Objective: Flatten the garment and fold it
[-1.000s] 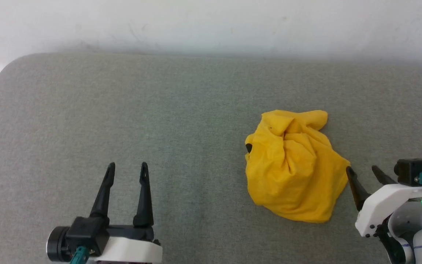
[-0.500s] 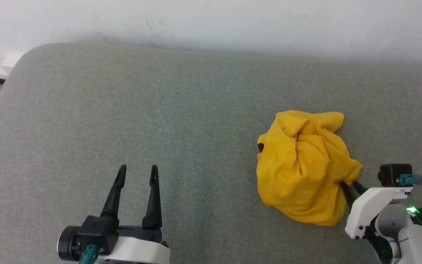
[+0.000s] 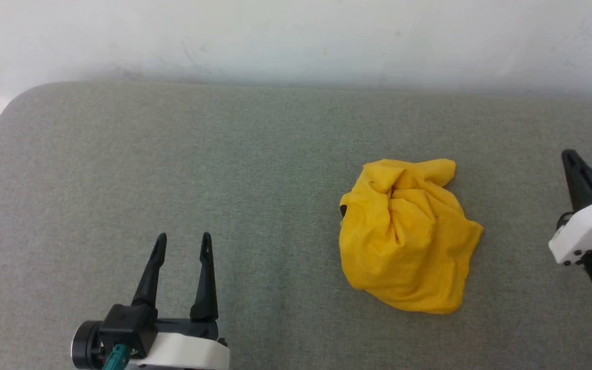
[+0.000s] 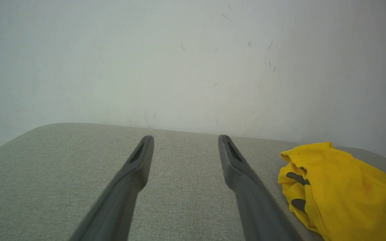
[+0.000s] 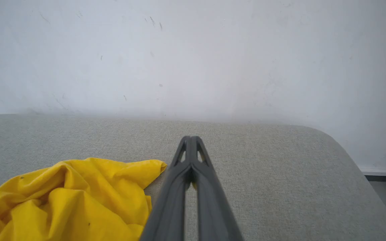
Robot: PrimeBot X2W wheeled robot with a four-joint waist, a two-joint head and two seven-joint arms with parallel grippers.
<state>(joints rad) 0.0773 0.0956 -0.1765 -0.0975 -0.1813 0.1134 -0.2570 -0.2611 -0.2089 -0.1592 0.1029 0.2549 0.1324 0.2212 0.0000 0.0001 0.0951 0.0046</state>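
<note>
The shirt [image 3: 404, 236] lies crumpled on the grey surface [image 3: 172, 154], neither flattened nor folded, so the whole task is left. The left end effector [image 3: 183, 237] is wide and empty. The right end effector [image 3: 571, 159] is pinched closed on nothing, clear of the shirt.

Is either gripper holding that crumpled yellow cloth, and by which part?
Nothing is held. The right gripper is shut on nothing, apart from the crumpled yellow garment; the left gripper stands open and empty.
</note>
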